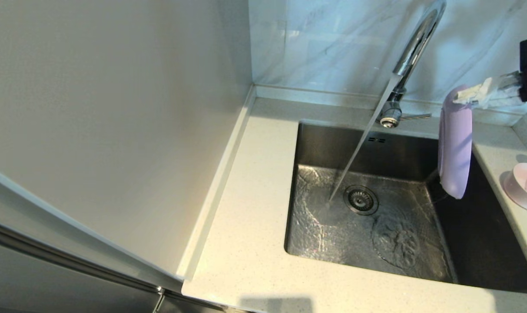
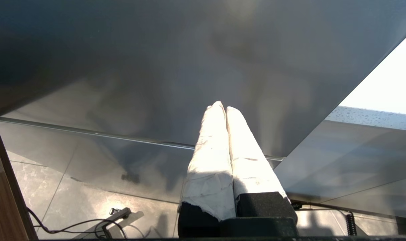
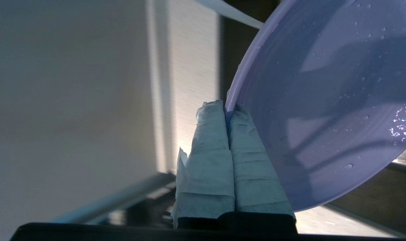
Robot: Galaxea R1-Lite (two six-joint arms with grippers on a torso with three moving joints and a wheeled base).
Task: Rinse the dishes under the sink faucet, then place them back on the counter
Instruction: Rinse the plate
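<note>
- Parked off the counter (image 1: pixel 246 208), out of the head view: left gripper (image 2: pixel 222 106), fingers pressed together on nothing.
- Running from the sink faucet (image 1: pixel 413 48) into the sink (image 1: pixel 333 226), left of the drain.
- Dangling edge-on over the sink's right side, well right of the stream: lilac plate (image 1: pixel 455 141), pinched at its top rim by the right gripper (image 3: pixel 228 107).
- Risking a slip, the wet rim being held so narrowly.
- Getting cut off at the right edge: pink bowl (image 1: pixel 522 184).

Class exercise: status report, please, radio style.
Right gripper shut on lilac plate, hanging beside running faucet. Left gripper shut, parked off the counter. Nothing obstructing.
</note>
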